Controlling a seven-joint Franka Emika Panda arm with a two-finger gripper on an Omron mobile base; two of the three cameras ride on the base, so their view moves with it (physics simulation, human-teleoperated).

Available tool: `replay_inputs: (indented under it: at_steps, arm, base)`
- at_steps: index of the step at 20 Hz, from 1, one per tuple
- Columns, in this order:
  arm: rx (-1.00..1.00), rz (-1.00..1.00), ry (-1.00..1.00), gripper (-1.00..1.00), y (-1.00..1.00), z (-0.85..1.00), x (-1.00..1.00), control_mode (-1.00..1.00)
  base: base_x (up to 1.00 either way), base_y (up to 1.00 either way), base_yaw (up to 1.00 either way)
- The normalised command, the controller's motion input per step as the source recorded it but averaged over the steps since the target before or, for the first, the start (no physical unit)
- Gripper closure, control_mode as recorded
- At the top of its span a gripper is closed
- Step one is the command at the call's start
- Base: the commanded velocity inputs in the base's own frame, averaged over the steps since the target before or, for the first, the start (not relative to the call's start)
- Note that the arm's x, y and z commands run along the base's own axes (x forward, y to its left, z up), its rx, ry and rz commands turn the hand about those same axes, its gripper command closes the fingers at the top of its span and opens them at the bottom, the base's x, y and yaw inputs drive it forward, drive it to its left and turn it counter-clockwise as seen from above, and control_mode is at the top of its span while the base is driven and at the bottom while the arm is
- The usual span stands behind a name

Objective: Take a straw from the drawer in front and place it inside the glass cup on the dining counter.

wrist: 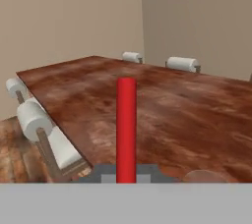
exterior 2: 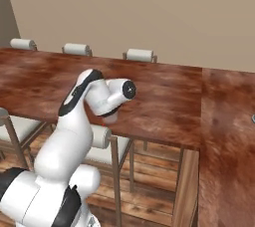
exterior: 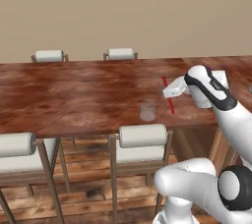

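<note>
In the left base view my gripper (exterior: 168,93) is shut on the straw (exterior: 168,95), a thin red stick held nearly upright and slightly tilted above the dining counter (exterior: 74,90). The glass cup (exterior: 147,110), a small clear tumbler, stands on the counter near its front edge, just left of and below the straw's lower end. In the hand view the straw (wrist: 126,125) rises straight up from between the dark fingertips of the gripper (wrist: 126,175), with the glossy counter (wrist: 187,115) spreading out beyond it. In the right base view my own arm hides the hand and part of the cup.
Part of a stool's white back (exterior: 220,77) shows behind my forearm. Wooden stools with pale backs line the near side (exterior: 142,137) and the far side (exterior: 120,53). A side counter of the same wood (exterior 2: 229,121) runs along the right.
</note>
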Motion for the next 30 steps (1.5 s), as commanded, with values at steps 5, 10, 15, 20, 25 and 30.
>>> replay_inputs:
  at_steps: [5, 10, 15, 20, 25, 30]
  arm:
    - [0.13, 0.0, 0.0, 1.0, -0.23, 0.04, 0.24, -1.0]
    - [0.03, 0.0, -0.04, 1.0, -0.04, 0.0, 0.22, -1.0]
    - [0.0, 0.0, -0.07, 1.0, 0.3, 0.0, 0.46, -1.0]
    - [0.0, 0.0, 0.0, 1.0, 0.31, -0.03, 0.54, -1.0]
    - [0.0, 0.0, 0.0, 1.0, 0.11, -0.13, 0.57, -1.0]
    - [0.0, 0.01, 0.0, 1.0, -0.08, -0.25, 0.21, -1.0]
  base:
    - [0.0, 0.0, 0.0]
    - [0.0, 0.0, 0.0]
    - [0.0, 0.0, 0.0]
    - [0.0, 0.0, 0.0]
    - [0.0, 0.0, 0.0]
    - [0.0, 0.0, 0.0]
